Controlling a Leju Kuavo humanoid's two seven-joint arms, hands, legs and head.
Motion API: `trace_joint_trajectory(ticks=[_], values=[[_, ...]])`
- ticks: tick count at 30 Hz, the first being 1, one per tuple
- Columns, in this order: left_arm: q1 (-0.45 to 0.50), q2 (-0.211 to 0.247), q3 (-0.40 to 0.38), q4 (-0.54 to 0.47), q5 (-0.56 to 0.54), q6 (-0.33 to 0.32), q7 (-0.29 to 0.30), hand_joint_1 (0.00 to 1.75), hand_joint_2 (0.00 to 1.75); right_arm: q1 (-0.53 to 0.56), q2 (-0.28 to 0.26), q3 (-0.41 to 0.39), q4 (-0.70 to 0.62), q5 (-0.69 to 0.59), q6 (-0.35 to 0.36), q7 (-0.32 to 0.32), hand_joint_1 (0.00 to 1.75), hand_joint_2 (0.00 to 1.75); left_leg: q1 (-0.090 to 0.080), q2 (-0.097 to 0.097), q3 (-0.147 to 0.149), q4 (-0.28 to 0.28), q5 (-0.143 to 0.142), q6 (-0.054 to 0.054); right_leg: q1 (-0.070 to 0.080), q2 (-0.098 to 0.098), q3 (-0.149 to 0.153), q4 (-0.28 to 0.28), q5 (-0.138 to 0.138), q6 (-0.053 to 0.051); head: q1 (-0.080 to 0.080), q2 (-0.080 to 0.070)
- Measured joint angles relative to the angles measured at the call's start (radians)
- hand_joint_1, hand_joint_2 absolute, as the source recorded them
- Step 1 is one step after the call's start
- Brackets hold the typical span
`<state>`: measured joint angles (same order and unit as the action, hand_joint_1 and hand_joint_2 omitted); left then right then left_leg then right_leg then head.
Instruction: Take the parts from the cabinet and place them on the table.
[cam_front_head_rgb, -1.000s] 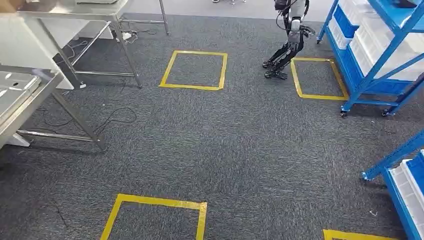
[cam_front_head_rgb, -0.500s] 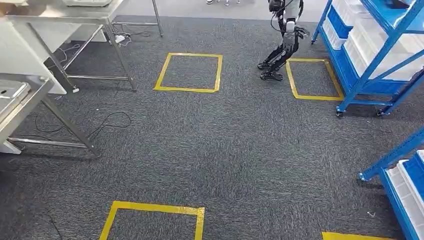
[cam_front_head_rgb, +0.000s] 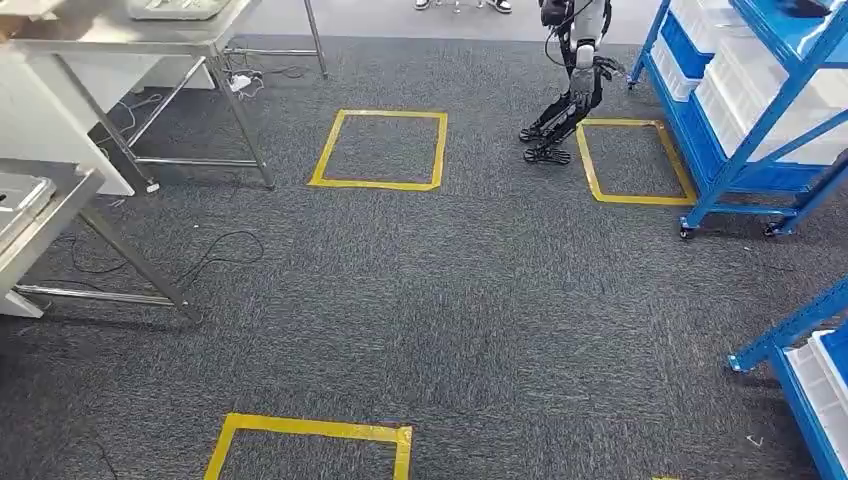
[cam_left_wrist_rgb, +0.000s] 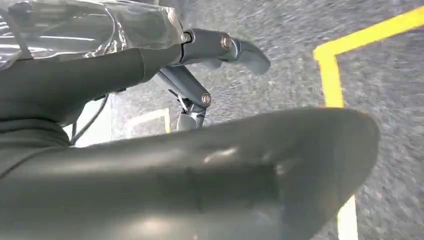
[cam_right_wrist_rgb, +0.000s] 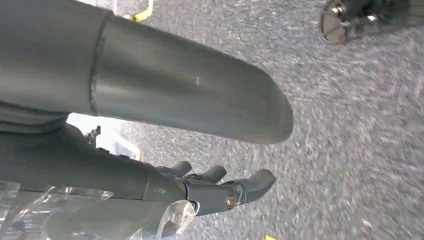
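The work looks to be mid-way, with both hands open and empty, though how many parts have been delivered cannot be read from here. The head view looks down on grey carpet, with two blue cabinets off to the right, the far cabinet (cam_front_head_rgb: 760, 110) stacked with white bins (cam_front_head_rgb: 740, 90) and the near cabinet (cam_front_head_rgb: 800, 330) just cutting into the corner, and two steel counters off to the left, the far counter (cam_front_head_rgb: 120, 35) carrying a pale tray-like thing too cropped to name and the near counter (cam_front_head_rgb: 40, 215) showing a bare corner. The left hand (cam_left_wrist_rgb: 150, 65) hangs over the carpet with its fingers reaching out, and a crinkled clear film (cam_left_wrist_rgb: 85, 25) lies against them; the right hand (cam_right_wrist_rgb: 165, 185) hangs likewise with clear plastic (cam_right_wrist_rgb: 75, 215) beside its fingers. Neither hand is grasping a part, so the whereabouts of the parts is unsure. What is left is to take parts from a cabinet, reach a counter and set them down. Counted: two cabinets, two counters, three yellow tape squares, a middle one (cam_front_head_rgb: 327, 150), a right one (cam_front_head_rgb: 589, 160) and a near one (cam_front_head_rgb: 320, 428), and one other robot (cam_front_head_rgb: 572, 90) standing by the right square
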<state>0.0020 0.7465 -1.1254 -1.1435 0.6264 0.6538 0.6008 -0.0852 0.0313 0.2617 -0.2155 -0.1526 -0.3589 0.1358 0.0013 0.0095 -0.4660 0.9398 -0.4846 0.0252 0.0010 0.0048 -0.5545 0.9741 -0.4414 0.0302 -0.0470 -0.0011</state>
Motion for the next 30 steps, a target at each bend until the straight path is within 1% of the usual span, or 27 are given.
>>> trace_joint_trajectory(ticks=[1, 2, 3, 4, 5, 6, 7, 8, 9, 10, 12, 13, 14, 15, 17, 18, 19, 20, 21, 22, 23, 24, 25, 27, 28, 29, 30], values=[[0.004, 0.012, 0.002, -0.035, -0.002, 0.005, 0.008, 0.0, 0.0, 0.0, -0.002, 0.0, 0.0, -0.001, 0.0, 0.0, 0.0, 0.0, 0.005, 0.0, 0.0, 0.0, -0.002, -0.005, 0.005, 0.001, 0.0, 0.0, -0.001, -0.004, 0.0, 0.0], [0.007, 0.039, 0.005, -0.069, -0.002, 0.01, 0.017, 0.0, 0.0, -0.001, -0.002, 0.001, 0.0, -0.002, 0.0, 0.002, 0.0, 0.0, 0.006, 0.0, 0.003, 0.0, -0.005, -0.01, 0.005, 0.001, 0.001, -0.002, -0.001, -0.011, 0.0, 0.0], [0.013, 0.065, 0.01, -0.114, -0.002, 0.018, 0.03, 0.0, 0.0, -0.004, -0.002, 0.003, -0.001, -0.003, 0.0, 0.002, 0.0, 0.0, 0.013, -0.001, 0.004, 0.023, -0.022, -0.015, -0.001, 0.001, 0.01, -0.007, -0.001, -0.019, 0.0, 0.0], [0.022, 0.089, 0.016, -0.146, -0.001, 0.024, 0.039, 0.0, 0.0, -0.003, -0.005, 0.004, -0.001, -0.005, 0.0, 0.003, 0.0, 0.0, 0.011, -0.001, -0.024, 0.083, -0.05, -0.018, 0.0, 0.0, 0.014, -0.007, -0.006, -0.025, -0.001, 0.0], [0.027, 0.107, 0.02, -0.176, -0.001, 0.029, 0.045, 0.0, 0.0, -0.003, -0.006, 0.005, -0.001, -0.006, 0.0, 0.004, 0.0, 0.0, 0.012, -0.002, -0.057, 0.141, -0.074, -0.02, 0.001, 0.0, 0.016, -0.007, -0.008, -0.029, 0.0, 0.0], [0.033, 0.135, 0.026, -0.217, 0.003, 0.035, 0.054, 0.0, 0.0, -0.003, -0.006, 0.009, -0.001, -0.006, 0.0, 0.005, 0.0, 0.0, 0.012, -0.002, -0.112, 0.234, -0.107, -0.023, 0.003, 0.0, 0.018, -0.007, -0.012, -0.033, 0.0, 0.0], [0.042, 0.164, 0.029, -0.26, 0.005, 0.039, 0.06, 0.0, 0.0, -0.002, -0.006, 0.014, -0.001, -0.006, 0.0, 0.006, 0.0, 0.0, 0.01, -0.002, -0.172, 0.329, -0.136, -0.025, 0.004, 0.001, 0.021, -0.007, -0.016, -0.034, 0.0, 0.0], [0.052, 0.186, 0.033, -0.306, 0.015, 0.041, 0.068, 0.0, 0.0, -0.001, -0.006, 0.018, -0.001, -0.005, 0.0, 0.008, 0.0, 0.0, 0.01, -0.002, -0.209, 0.375, -0.137, -0.025, 0.006, 0.002, 0.026, -0.007, -0.021, -0.035, 0.0, 0.0], [0.063, 0.216, 0.041, -0.345, 0.029, 0.043, 0.073, 0.0, 0.0, -0.001, -0.006, 0.02, -0.001, -0.005, 0.0, 0.008, 0.0, 0.0, 0.01, -0.002, -0.215, 0.363, -0.111, -0.023, 0.007, 0.004, 0.034, -0.007, -0.026, -0.034, 0.0, 0.0], [0.074, 0.248, 0.053, -0.379, 0.042, 0.043, 0.076, 0.0, 0.0, -0.001, -0.006, 0.023, -0.001, -0.005, 0.0, 0.007, 0.0, 0.0, 0.008, -0.002, -0.197, 0.303, -0.061, -0.019, 0.008, 0.006, 0.045, -0.007, -0.033, -0.034, 0.0, 0.0], [0.086, 0.306, 0.072, -0.431, 0.06, 0.045, 0.076, 0.0, 0.0, -0.001, -0.006, 0.029, -0.001, -0.005, 0.0, 0.007, 0.0, 0.0, 0.002, -0.003, -0.121, 0.102, 0.061, -0.005, 0.007, 0.007, 0.07, -0.008, -0.048, -0.031, 0.0, 0.0], [0.09, 0.329, 0.079, -0.452, 0.066, 0.046, 0.075, 0.0, 0.0, 0.003, -0.006, 0.031, 0.0, -0.005, 0.0, 0.007, 0.0, 0.0, -0.004, -0.004, -0.105, 0.039, 0.08, 0.004, 0.005, 0.007, 0.071, -0.009, -0.053, -0.028, -0.001, 0.0], [0.093, 0.344, 0.082, -0.473, 0.069, 0.046, 0.072, 0.0, 0.0, -0.005, -0.006, 0.034, -0.001, -0.004, 0.0, 0.007, 0.0, 0.0, -0.01, -0.004, -0.102, 0.035, 0.076, 0.006, 0.012, 0.011, 0.072, -0.007, -0.061, -0.021, 0.0, 0.0], [0.099, 0.365, 0.09, -0.494, 0.072, 0.046, 0.069, 0.0, 0.0, -0.004, -0.006, 0.035, -0.001, -0.005, 0.001, 0.007, 0.0, 0.0, -0.012, -0.004, -0.103, 0.035, 0.072, 0.009, 0.01, 0.011, 0.073, -0.008, -0.064, -0.016, 0.0, 0.0], [0.108, 0.382, 0.099, -0.521, 0.075, 0.045, 0.067, 0.0, 0.0, -0.004, -0.007, 0.038, -0.001, -0.004, 0.001, 0.007, 0.0, 0.0, -0.014, -0.004, -0.102, 0.033, 0.067, 0.018, 0.008, 0.01, 0.078, -0.017, -0.068, -0.009, 0.0, 0.0], [0.11, 0.392, 0.102, -0.53, 0.075, 0.045, 0.067, 0.0, 0.0, -0.006, -0.008, 0.04, -0.001, -0.004, 0.001, 0.006, 0.0, 0.0, -0.002, -0.005, -0.088, 0.021, 0.073, 0.023, 0.013, 0.008, 0.083, -0.013, -0.075, -0.002, 0.0, 0.0], [0.112, 0.402, 0.105, -0.546, 0.076, 0.045, 0.066, 0.0, 0.0, -0.004, -0.009, 0.042, -0.001, -0.004, 0.001, 0.006, 0.0, 0.0, -0.001, -0.007, -0.081, 0.018, 0.072, 0.026, 0.011, 0.006, 0.073, 0.022, -0.094, 0.004, 0.0, 0.0], [0.112, 0.408, 0.108, -0.556, 0.077, 0.045, 0.064, 0.0, 0.0, -0.003, -0.009, 0.043, -0.001, -0.002, 0.001, 0.006, 0.0, 0.0, -0.001, -0.006, -0.079, 0.018, 0.068, 0.032, 0.008, 0.005, 0.04, 0.086, -0.129, 0.006, 0.0, 0.0], [0.115, 0.411, 0.111, -0.561, 0.082, 0.044, 0.061, 0.0, 0.0, -0.002, -0.009, 0.044, -0.001, -0.002, 0.003, 0.006, 0.0, 0.0, -0.001, -0.005, -0.076, 0.018, 0.064, 0.034, 0.007, 0.005, -0.006, 0.17, -0.168, 0.009, 0.0, 0.0], [0.121, 0.416, 0.115, -0.569, 0.087, 0.041, 0.057, 0.0, 0.0, -0.002, -0.009, 0.046, -0.001, 0.001, 0.004, 0.006, 0.0, 0.0, -0.001, -0.005, -0.073, 0.018, 0.06, 0.036, 0.005, 0.005, -0.066, 0.271, -0.206, 0.012, 0.0, 0.0], [0.123, 0.417, 0.118, -0.572, 0.092, 0.039, 0.053, 0.0, 0.0, -0.002, -0.008, 0.048, -0.001, 0.002, 0.005, 0.005, 0.0, 0.0, -0.002, -0.004, -0.07, 0.018, 0.055, 0.036, 0.004, 0.005, -0.103, 0.325, -0.212, 0.013, 0.0, 0.0], [0.125, 0.421, 0.121, -0.575, 0.1, 0.036, 0.049, 0.0, 0.0, -0.001, -0.008, 0.049, -0.001, 0.003, 0.006, 0.005, 0.0, 0.0, -0.002, -0.004, -0.065, 0.018, 0.051, 0.035, 0.004, 0.004, -0.116, 0.326, -0.191, 0.014, 0.0, 0.0], [0.126, 0.424, 0.122, -0.578, 0.102, 0.033, 0.045, 0.0, 0.0, 0.0, -0.008, 0.05, -0.001, 0.003, 0.006, 0.005, 0.0, 0.0, -0.001, -0.005, -0.057, 0.018, 0.045, 0.034, 0.004, 0.004, -0.102, 0.278, -0.148, 0.013, 0.0, 0.0], [0.13, 0.43, 0.127, -0.581, 0.113, 0.026, 0.037, 0.0, 0.0, 0.0, -0.009, 0.052, -0.001, 0.003, 0.007, 0.004, 0.0, 0.0, 0.0, -0.006, -0.036, 0.018, 0.032, 0.028, 0.003, 0.003, -0.028, 0.098, -0.036, 0.01, 0.0, 0.0], [0.132, 0.433, 0.129, -0.583, 0.114, 0.024, 0.033, 0.0, 0.0, 0.005, -0.009, 0.053, 0.0, 0.003, 0.007, 0.003, 0.0, 0.0, 0.0, -0.006, -0.038, 0.017, 0.025, 0.023, 0.003, -0.001, 0.0, 0.017, -0.004, 0.005, 0.0, 0.0], [0.132, 0.436, 0.129, -0.583, 0.117, 0.022, 0.032, 0.0, 0.0, 0.003, -0.009, 0.056, 0.0, 0.003, 0.007, 0.002, 0.0, 0.0, -0.007, -0.008, -0.037, 0.022, 0.019, 0.016, 0.006, 0.0, 0.007, 0.006, -0.013, -0.001, 0.0, 0.0], [0.132, 0.44, 0.131, -0.585, 0.12, 0.021, 0.032, 0.0, 0.0, 0.002, -0.009, 0.057, 0.0, 0.003, 0.007, 0.002, 0.0, 0.0, -0.006, -0.007, -0.039, 0.021, 0.018, 0.014, 0.007, 0.001, 0.004, 0.007, -0.012, -0.005, 0.0, 0.0]])
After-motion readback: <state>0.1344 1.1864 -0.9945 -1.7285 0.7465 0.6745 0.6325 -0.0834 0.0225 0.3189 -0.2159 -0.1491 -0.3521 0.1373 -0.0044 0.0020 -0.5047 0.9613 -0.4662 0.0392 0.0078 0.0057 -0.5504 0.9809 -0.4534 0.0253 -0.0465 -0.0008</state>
